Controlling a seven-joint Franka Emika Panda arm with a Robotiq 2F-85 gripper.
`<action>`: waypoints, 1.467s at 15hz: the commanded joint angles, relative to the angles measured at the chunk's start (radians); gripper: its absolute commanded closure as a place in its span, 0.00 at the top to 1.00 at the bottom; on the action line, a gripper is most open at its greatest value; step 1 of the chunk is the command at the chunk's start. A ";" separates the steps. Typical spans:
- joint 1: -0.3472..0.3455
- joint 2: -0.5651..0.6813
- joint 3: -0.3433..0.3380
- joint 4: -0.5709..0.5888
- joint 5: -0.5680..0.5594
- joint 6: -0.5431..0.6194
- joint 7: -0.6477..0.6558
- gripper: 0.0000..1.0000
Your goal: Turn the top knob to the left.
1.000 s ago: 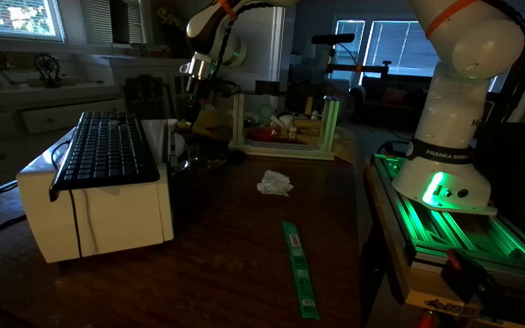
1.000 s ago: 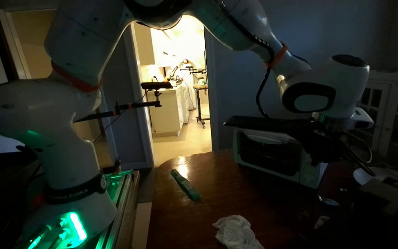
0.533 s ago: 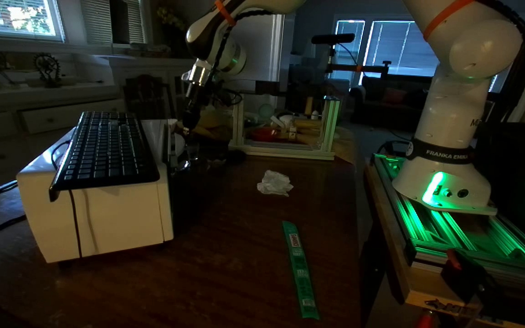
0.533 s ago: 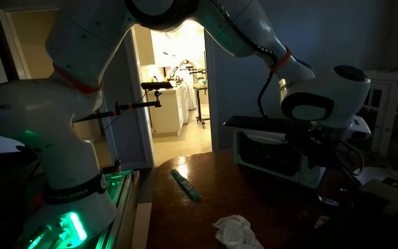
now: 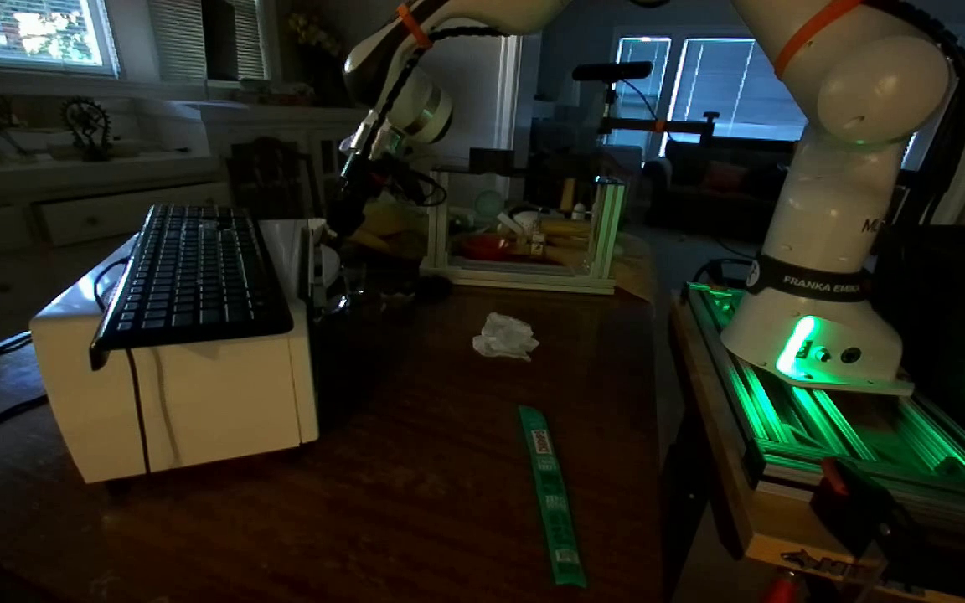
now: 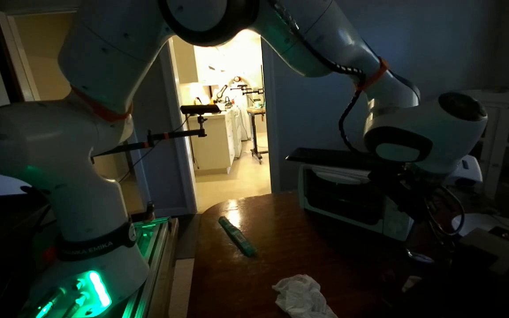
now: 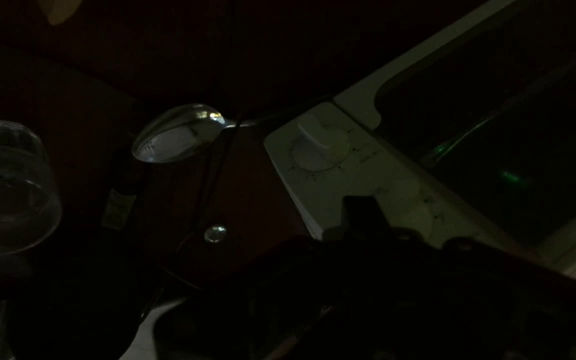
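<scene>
1. The oven is topped by a keyboard, one end of which is carried out past the oven's side.
2. In front of the oven's door, a stretch of table is seen; the tissue and wrapper are found well apart from the oven, and beyond them the table's edge is met.
3. By the oven's panel, room is limited by the spoon, just beside the oven, and the glass, farther off.
4. "FRANKA EMIKA" can be read on the base, across from the oven. The wrapper's print and the panel's markings are too small or faint to be read.
5. On the oven's panel, the lower knob is shown whole; the upper knob is partly covered by the claw. Whether another is hidden higher cannot be told.
6. The claw is kept narrow, its tips shown as a single dark block before the oven's panel; whether anything is touched cannot be told.
</scene>
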 commanded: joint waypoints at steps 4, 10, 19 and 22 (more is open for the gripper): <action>-0.011 0.046 0.011 0.039 0.089 -0.006 -0.051 0.00; -0.012 0.042 0.012 0.038 0.142 -0.012 -0.097 0.00; -0.018 0.004 0.017 -0.005 0.212 -0.038 -0.230 0.00; -0.009 -0.004 0.008 -0.009 0.232 -0.051 -0.265 0.00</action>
